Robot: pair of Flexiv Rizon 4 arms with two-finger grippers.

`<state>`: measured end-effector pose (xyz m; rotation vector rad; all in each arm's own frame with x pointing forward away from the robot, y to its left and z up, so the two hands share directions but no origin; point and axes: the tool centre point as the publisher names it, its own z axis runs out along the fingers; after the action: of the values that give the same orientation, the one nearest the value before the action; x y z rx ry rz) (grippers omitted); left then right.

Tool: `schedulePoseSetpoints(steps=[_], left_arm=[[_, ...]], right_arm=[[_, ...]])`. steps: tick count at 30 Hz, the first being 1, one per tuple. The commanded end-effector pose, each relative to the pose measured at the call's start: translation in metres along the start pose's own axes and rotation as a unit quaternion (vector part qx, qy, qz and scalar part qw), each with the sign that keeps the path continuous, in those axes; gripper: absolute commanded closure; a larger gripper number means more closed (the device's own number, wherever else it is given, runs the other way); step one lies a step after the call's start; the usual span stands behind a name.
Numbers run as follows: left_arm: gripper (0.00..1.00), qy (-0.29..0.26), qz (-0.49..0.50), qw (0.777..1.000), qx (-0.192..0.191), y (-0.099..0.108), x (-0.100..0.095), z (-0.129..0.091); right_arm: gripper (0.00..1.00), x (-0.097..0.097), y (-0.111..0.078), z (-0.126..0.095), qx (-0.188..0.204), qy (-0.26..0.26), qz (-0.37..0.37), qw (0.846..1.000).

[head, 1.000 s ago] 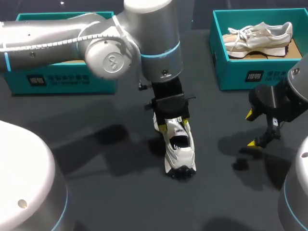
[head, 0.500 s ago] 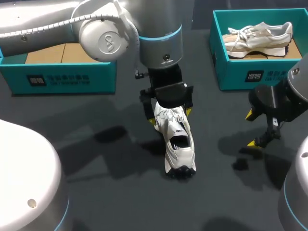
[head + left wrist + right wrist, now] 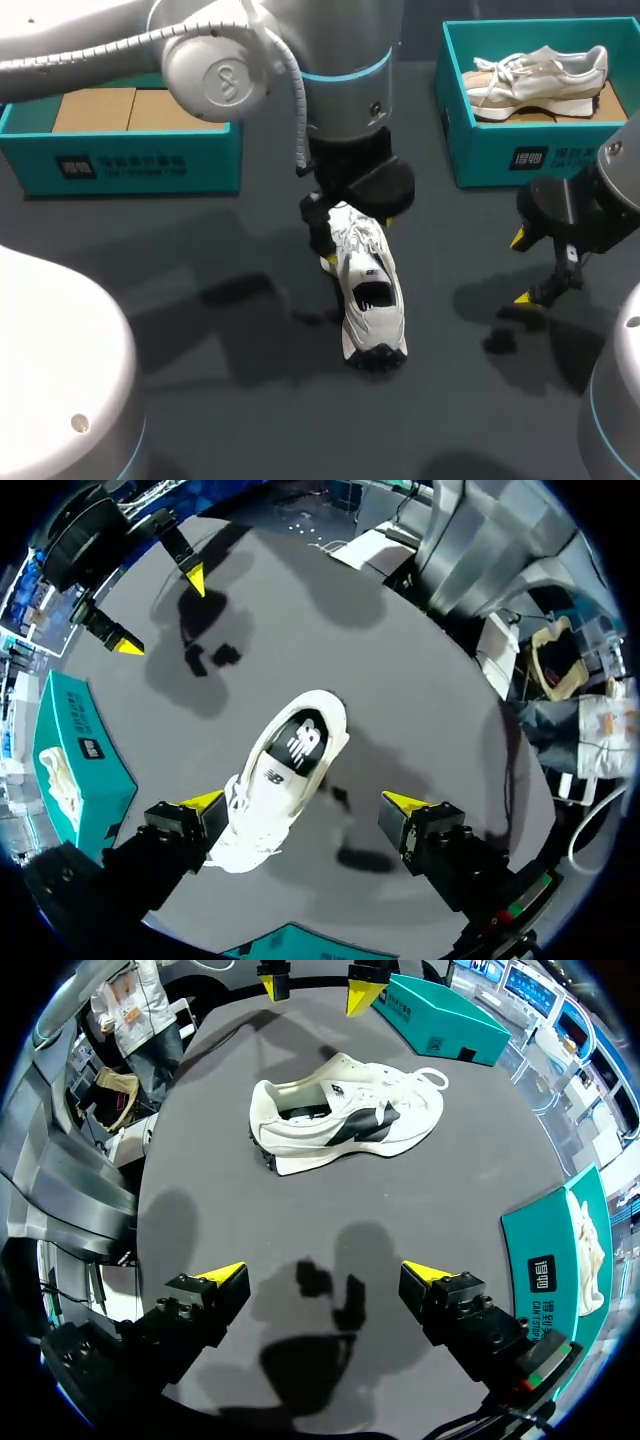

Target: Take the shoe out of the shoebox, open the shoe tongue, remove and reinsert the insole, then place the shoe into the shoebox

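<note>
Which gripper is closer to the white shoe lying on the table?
Left. The left gripper hangs directly over the shoe's laced front, fingers open. The right gripper hangs open well off to the shoe's side, above the table.

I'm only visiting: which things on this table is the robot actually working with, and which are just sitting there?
Part of the job:
white shoe on the table
left gripper, open, above it
left shoebox, no shoe showing, probably its box

Just there, it seems:
right shoebox
beige shoe inside it
right gripper, open over bare table
</note>
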<state>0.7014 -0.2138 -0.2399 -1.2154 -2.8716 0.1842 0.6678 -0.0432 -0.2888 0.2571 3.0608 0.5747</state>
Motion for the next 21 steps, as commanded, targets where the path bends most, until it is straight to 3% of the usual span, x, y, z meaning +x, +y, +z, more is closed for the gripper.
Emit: schedulePoseSetpoints(steps=[1, 11, 12, 14, 15, 21], left_arm=[[0.0, -0.03, -0.173, 0.983, -0.054, -0.004, 0.005, 0.0], [0.0, -0.017, -0.303, 0.951, -0.065, -0.028, 0.027, 0.012], [0.0, -0.011, -0.346, 0.937, -0.057, -0.031, 0.028, 0.013], [0.0, -0.04, -0.488, 0.869, -0.075, -0.038, 0.029, 0.017], [0.0, -0.051, -0.51, 0.855, -0.081, -0.04, 0.03, 0.017], [0.0, -0.051, -0.51, 0.855, -0.081, -0.04, 0.03, 0.017]], right_arm=[[0.0, 0.001, 0.0, 0.0, 0.0, -0.001, 0.0, 1.0], [0.0, 0.001, 0.0, 0.0, 0.0, -0.001, 0.0, 1.0], [0.0, 0.001, 0.0, 0.0, 0.0, -0.001, 0.0, 1.0], [0.0, 0.001, 0.0, 0.0, 0.0, -0.001, 0.0, 1.0], [0.0, 0.001, 0.0, 0.0, 0.0, -0.001, 0.0, 1.0], [0.0, 0.001, 0.0, 0.0, 0.0, -0.001, 0.0, 1.0]])
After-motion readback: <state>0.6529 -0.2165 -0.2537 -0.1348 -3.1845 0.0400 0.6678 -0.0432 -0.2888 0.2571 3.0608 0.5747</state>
